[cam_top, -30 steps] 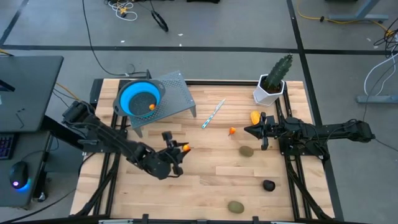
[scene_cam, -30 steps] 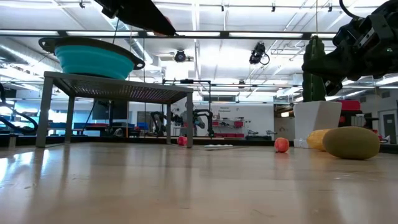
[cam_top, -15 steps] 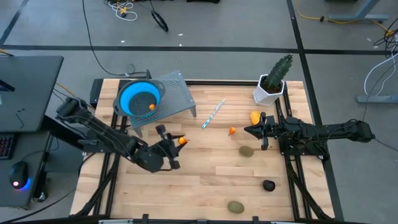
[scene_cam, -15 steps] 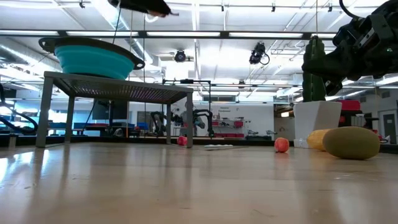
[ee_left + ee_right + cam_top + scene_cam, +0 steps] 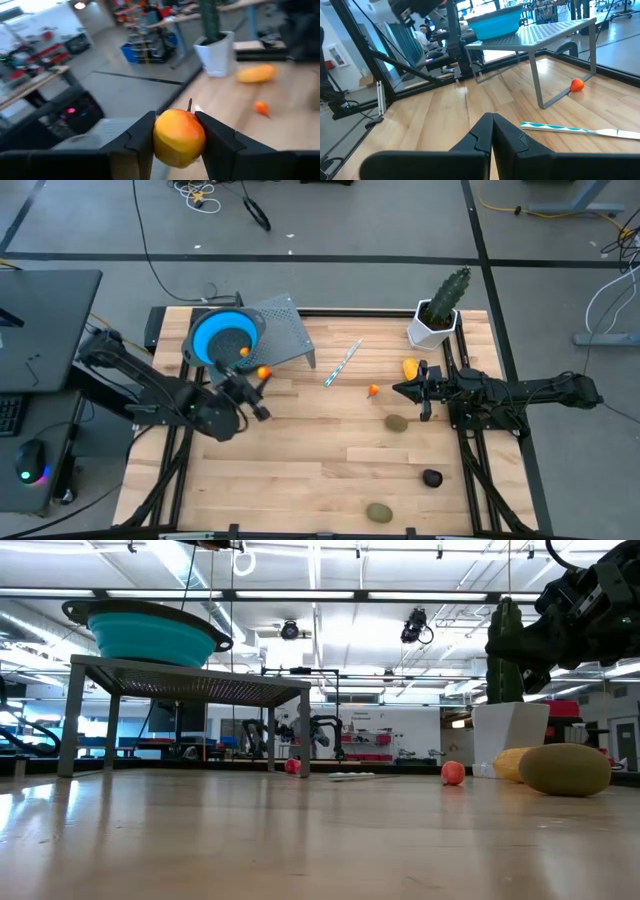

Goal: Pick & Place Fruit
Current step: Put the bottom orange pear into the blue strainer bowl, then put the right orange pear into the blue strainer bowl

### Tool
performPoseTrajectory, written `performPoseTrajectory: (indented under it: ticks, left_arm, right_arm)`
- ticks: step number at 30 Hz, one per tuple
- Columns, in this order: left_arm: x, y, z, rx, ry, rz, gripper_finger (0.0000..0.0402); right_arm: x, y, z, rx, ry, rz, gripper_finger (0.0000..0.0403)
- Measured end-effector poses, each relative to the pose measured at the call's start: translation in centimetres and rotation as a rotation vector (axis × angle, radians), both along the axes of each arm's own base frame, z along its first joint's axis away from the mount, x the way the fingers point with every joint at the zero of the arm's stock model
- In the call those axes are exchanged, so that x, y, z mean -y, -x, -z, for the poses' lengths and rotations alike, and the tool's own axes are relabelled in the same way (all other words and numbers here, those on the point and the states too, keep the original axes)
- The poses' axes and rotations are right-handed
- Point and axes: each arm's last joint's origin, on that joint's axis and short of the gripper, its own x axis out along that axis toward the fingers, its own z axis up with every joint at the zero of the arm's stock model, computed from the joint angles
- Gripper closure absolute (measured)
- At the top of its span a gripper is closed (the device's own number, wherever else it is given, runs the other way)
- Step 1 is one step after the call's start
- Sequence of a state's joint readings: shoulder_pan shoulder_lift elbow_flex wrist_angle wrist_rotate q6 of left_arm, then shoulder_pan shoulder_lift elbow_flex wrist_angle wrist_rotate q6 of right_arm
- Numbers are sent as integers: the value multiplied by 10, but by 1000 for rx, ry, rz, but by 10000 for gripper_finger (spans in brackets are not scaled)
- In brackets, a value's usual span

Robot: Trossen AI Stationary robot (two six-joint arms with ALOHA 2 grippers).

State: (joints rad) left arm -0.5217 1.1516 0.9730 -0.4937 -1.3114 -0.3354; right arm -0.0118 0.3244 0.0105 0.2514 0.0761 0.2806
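Carried closer to the blue bowl, the orange fruit sits pinched between the left gripper's fingers; right gripper fingers closed, empty.

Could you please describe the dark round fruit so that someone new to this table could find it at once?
Start at the white pot with the green plant at the table's far right corner and follow that right edge toward the near side. Past the right gripper and an olive-green oval lies the dark round fruit, the only blackish piece.

Two dark jointed arms; matte black angular fingers
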Motion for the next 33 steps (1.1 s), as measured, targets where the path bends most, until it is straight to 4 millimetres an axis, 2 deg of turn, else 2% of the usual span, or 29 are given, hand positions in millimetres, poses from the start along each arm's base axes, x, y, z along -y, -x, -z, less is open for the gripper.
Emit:
performPoseTrajectory:
  ticks: [8,16,27,33]
  left_arm:
    - [-17,29,-9,53,19,-66,271]
    - [-31,45,0,69,71,-137,255]
    - [-47,49,6,62,157,-223,230]
    - [-47,47,6,81,202,-225,220]
  right_arm:
    - [0,0,0,0,0,0,390]
    - [0,0,0,0,0,0,390]
    - [0,0,0,0,0,0,390]
    - [0,0,0,0,0,0,390]
